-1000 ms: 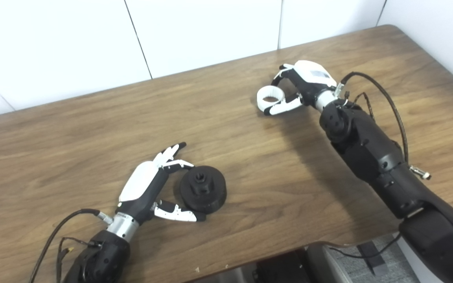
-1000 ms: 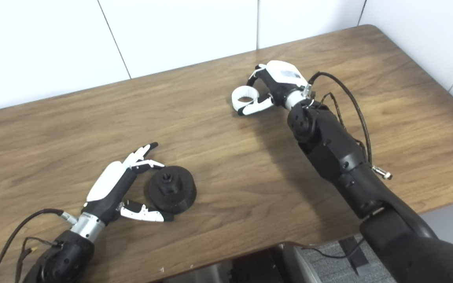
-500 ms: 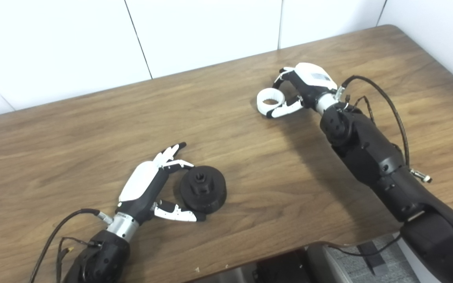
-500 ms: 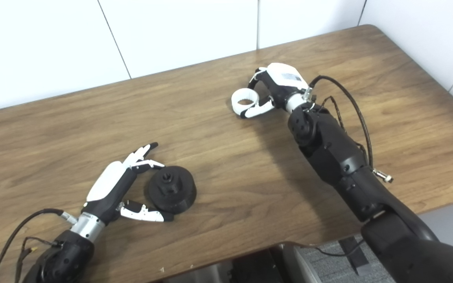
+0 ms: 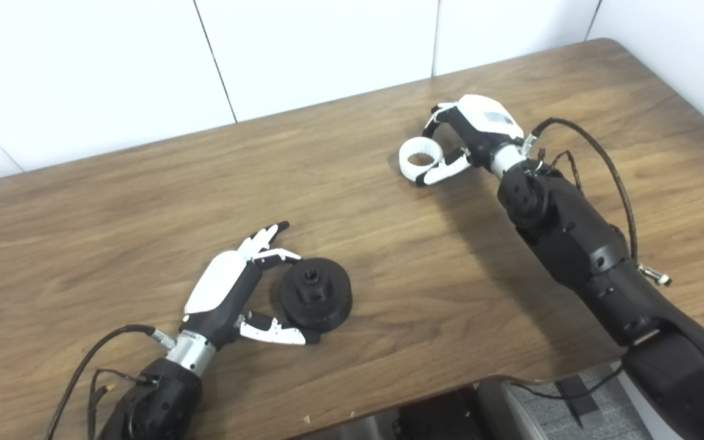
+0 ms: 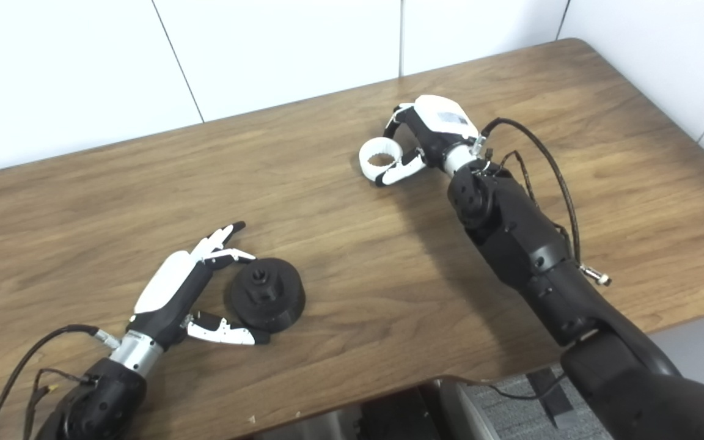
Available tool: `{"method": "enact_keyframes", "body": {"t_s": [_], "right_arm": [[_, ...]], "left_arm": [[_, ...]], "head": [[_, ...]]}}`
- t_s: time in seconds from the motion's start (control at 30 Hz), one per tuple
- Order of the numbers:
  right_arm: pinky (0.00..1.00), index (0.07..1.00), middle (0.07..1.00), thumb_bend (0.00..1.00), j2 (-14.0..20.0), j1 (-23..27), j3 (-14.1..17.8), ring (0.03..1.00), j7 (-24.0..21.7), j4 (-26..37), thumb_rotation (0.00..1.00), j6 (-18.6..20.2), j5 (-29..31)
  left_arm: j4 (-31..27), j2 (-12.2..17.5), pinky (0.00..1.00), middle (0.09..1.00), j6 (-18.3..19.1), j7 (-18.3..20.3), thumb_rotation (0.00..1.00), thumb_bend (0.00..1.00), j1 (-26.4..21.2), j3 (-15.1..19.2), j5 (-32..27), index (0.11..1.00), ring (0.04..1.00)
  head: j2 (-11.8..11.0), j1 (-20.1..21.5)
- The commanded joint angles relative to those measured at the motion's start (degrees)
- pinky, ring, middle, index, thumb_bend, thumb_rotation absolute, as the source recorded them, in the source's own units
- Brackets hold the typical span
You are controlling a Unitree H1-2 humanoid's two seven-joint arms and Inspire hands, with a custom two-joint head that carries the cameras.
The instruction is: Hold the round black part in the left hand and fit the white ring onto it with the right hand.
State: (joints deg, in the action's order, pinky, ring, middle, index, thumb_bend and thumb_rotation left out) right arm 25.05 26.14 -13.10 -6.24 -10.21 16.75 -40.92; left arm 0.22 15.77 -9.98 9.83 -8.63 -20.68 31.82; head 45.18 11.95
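Tilting now, the white ring [image 5: 419, 160] shows its open middle more than half a second ago, pinched between the right hand's [image 5: 471, 135] thumb and fingers far across the wooden table [image 5: 144, 201] from the black part [image 5: 315, 294], while that part and the left hand [image 5: 236, 293] have not budged. Left hand lies just beside the black part, fingers spread wide around its near side and gripping nothing, the thumb tip right against its base. Black part sits flat on the table, hub up.
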Motion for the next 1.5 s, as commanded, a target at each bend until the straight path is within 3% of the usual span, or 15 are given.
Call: {"method": "enact_keyframes", "body": {"t_s": [0.0,0.3,0.37,0.47,1.07,1.47], "right_arm": [[0.9,0.592,0.876,0.77,0.45,1.65,0.81,0.92,2.24,1.71,0.3,-1.72,-0.16],[0.88,0.571,0.857,0.75,-0.4,1.04,1.67,0.905,5.34,2.35,0.26,-2.66,0.29],[0.9,0.518,0.857,0.59,-0.59,1.0,1.91,0.91,5.93,2.35,0.19,-2.91,0.56],[0.93,0.495,0.86,0.53,-0.7,1.02,2.12,0.916,6.28,2.92,0.16,-3.11,0.81],[0.93,0.489,0.851,0.52,-1.31,2.13,4.67,0.911,6.71,8.94,0.15,-4.59,2.57],[0.9,0.49,0.858,0.52,-2.21,2.01,6.6,0.925,4.3,15.42,0.16,-2.55,4.53]], "left_arm": [[-0.99,1.2,1.0,1.0,0.9,0.36,0.34,0.94,0.21,0.24,2.0,0.606,1.0],[-1.0,0.9,1.0,1.0,1.03,0.25,0.34,0.94,0.25,0.22,1.98,0.605,1.0],[-0.98,0.87,1.0,1.0,1.05,0.2,0.33,0.95,0.26,0.24,1.99,0.605,1.0],[-0.9,0.87,1.0,1.0,0.91,0.1,0.33,0.95,0.22,0.27,1.97,0.603,1.0],[-0.76,1.0,1.0,1.0,1.03,0.29,0.33,0.94,-0.15,0.27,2.13,0.603,1.0],[-0.6,0.81,1.0,1.0,1.19,0.29,0.33,0.94,-0.48,0.27,1.97,0.604,1.0]], "head": [[0.12,-0.05],[0.3,-0.34],[0.3,-0.38],[0.36,-0.27],[0.65,-0.43],[0.86,-0.82]]}}
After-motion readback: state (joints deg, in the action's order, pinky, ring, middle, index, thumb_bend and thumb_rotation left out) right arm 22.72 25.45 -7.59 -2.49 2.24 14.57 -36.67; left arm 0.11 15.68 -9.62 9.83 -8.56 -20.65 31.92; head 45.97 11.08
